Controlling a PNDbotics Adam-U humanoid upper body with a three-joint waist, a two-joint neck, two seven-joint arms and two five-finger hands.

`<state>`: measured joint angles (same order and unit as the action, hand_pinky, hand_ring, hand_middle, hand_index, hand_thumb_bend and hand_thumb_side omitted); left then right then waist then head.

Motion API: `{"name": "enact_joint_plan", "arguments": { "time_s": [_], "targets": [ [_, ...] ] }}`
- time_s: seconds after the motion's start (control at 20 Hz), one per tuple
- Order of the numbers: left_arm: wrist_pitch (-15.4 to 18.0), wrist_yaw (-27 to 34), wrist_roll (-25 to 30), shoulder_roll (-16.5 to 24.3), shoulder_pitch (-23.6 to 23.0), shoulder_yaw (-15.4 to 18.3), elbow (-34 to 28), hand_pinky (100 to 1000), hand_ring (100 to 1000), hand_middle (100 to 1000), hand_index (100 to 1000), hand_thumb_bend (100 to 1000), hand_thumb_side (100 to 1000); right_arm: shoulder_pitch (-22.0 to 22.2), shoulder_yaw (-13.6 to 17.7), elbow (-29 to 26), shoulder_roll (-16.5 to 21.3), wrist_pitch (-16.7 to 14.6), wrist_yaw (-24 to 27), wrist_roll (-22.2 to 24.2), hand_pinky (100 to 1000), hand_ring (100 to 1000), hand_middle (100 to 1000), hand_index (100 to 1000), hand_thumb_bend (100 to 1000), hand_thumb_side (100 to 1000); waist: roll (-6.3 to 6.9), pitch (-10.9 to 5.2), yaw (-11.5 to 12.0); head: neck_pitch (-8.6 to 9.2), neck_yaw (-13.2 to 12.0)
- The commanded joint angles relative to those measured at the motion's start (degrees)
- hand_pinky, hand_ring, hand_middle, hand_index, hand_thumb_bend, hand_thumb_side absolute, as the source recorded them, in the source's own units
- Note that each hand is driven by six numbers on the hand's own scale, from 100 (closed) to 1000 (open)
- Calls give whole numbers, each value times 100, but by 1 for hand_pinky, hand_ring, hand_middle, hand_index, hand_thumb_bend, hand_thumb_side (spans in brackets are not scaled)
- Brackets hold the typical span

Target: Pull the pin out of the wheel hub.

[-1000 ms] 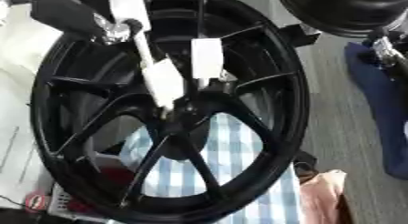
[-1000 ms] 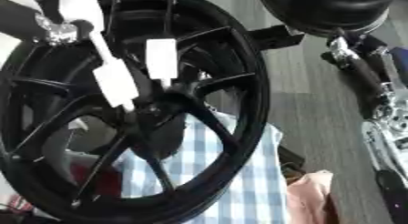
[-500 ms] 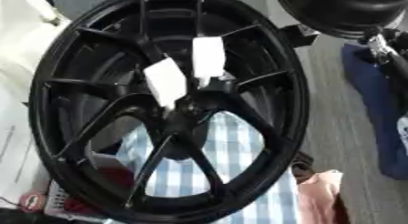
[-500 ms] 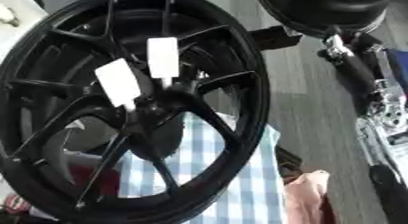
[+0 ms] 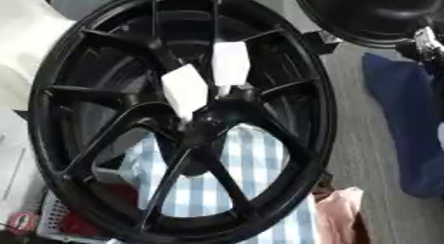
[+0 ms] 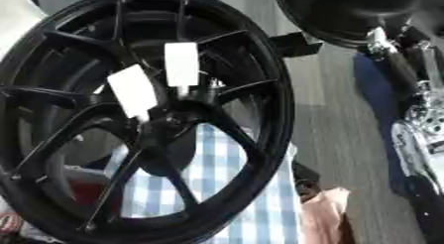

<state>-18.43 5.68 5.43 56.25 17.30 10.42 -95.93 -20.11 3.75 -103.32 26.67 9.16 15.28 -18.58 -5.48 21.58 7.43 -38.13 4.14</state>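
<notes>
Left hand gone — two white tags (image 5: 208, 79) (pins?) at wheel hub (image 5: 212, 121).

Hub centre (image 5: 208, 124) unobstructed from front; two white tags (image 5: 185, 91) beside it; spokes (image 5: 111, 134) divide openings.

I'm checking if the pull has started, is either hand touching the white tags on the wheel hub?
Apart. Both eye views show the two white tags at the wheel hub with nothing around them, and no hand appears near them.

My right arm (image 6: 416, 89) is black with silver joints. Chrome link lower down; hand is visible.
</notes>
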Motion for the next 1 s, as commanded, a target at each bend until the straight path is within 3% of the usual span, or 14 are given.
{"name": "enact_joint_plan", "arguments": {
  "time_s": [0.05, 0.25, 0.45, 0.65, 1.0],
  "targets": [
    [216, -72, 92, 20, -28, 156, 75, 762, 760, 791, 850, 203, 976, -29, 57, -125, 112, -1, 49, -23, 787, 629, 619, 670, 180, 451, 20, -95, -3, 89, 2],
    [403, 49, -96, -125, -54, 181, 60, 754, 745, 761, 823, 126, 934, -11, 52, -114, 93, 8, 48, -22, 786, 629, 619, 670, 181, 452, -13, -86, -2, 105, -17],
    [708, 709, -529, -479, 111, 206, -258, 732, 681, 664, 764, 100, 864, -1, 54, -128, 76, 1, 50, -29, 785, 628, 618, 669, 180, 451, -40, -86, -1, 105, -62],
    [921, 1401, -1005, -1157, 426, 207, -804, 727, 674, 656, 762, 100, 827, -35, 36, -152, 45, -8, 69, -27, 785, 627, 617, 669, 178, 450, -76, -93, -6, 122, -91],
    [1189, 1647, -1901, -2396, 627, 262, -1508, 731, 682, 664, 771, 137, 811, -99, 16, -252, 41, -12, 74, -7, 785, 628, 617, 670, 175, 447, -146, -97, -21, 113, -124]
  ]
}}
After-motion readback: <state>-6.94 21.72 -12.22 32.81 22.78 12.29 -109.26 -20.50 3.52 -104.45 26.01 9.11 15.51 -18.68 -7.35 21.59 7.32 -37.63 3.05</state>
